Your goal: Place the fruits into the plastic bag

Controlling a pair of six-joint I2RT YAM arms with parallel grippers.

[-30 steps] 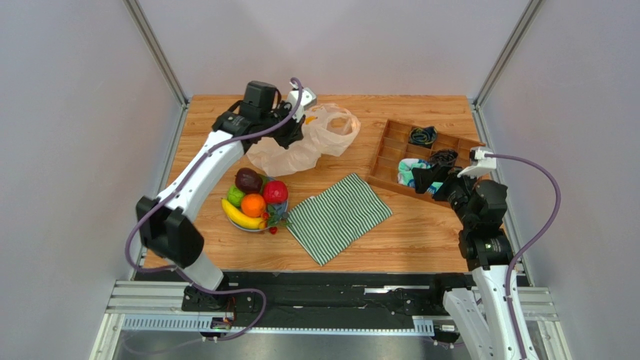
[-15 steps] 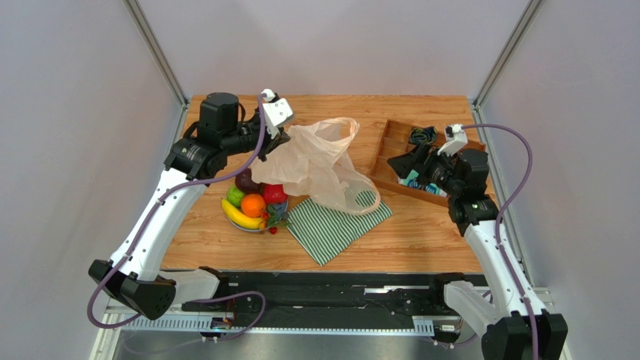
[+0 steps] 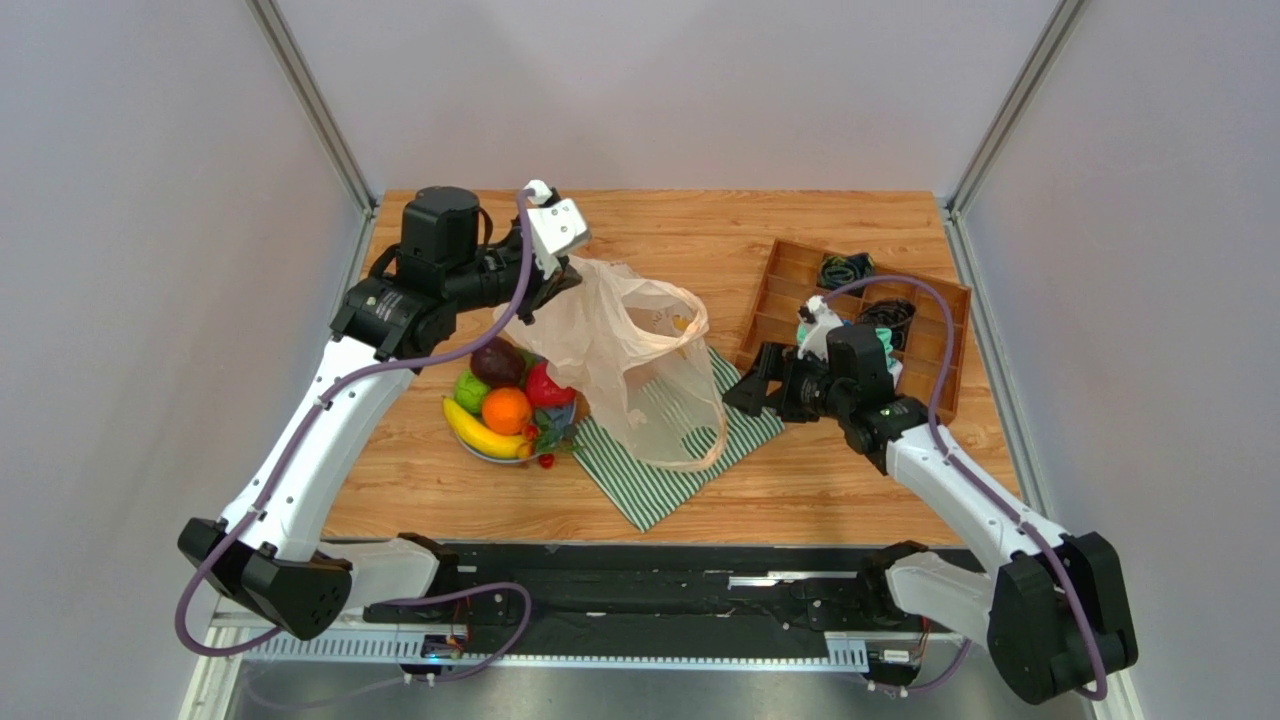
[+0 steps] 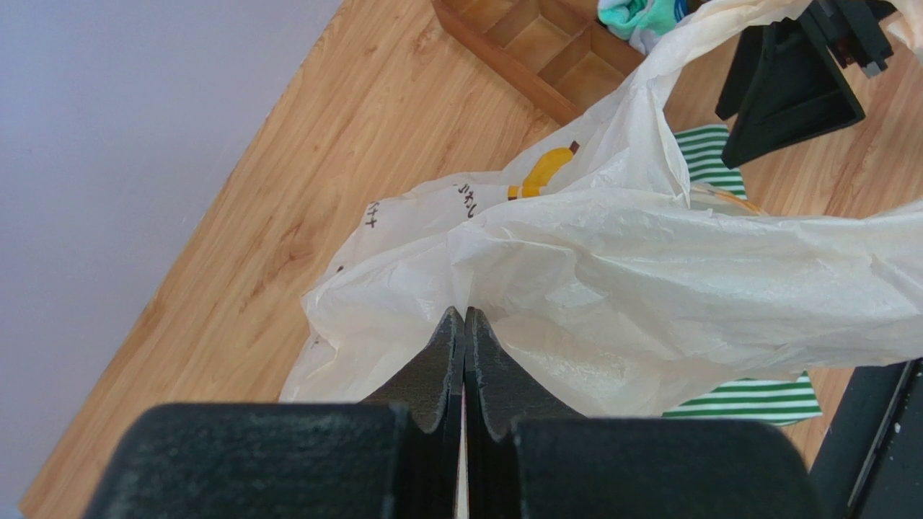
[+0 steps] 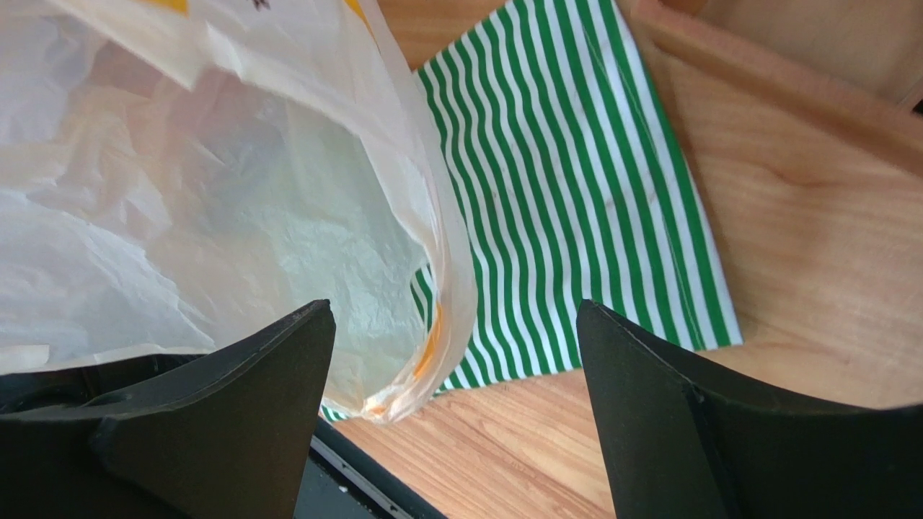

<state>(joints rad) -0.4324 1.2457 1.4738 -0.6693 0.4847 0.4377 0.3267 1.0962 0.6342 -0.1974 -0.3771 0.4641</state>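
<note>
The plastic bag (image 3: 639,360) hangs above the striped cloth (image 3: 669,458), just beside the fruits (image 3: 508,398). I have its rim pinched in my left gripper (image 4: 464,324), jaws pressed tight together. My right gripper (image 5: 455,324) is spread wide beside the bag's lower edge, gripping nothing.

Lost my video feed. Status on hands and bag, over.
Left hand shut on plastic bag, holding it raised. Right hand open at bag's hanging edge, not gripping. Fruits piled outside bag. Striped cloth under bag.
</note>
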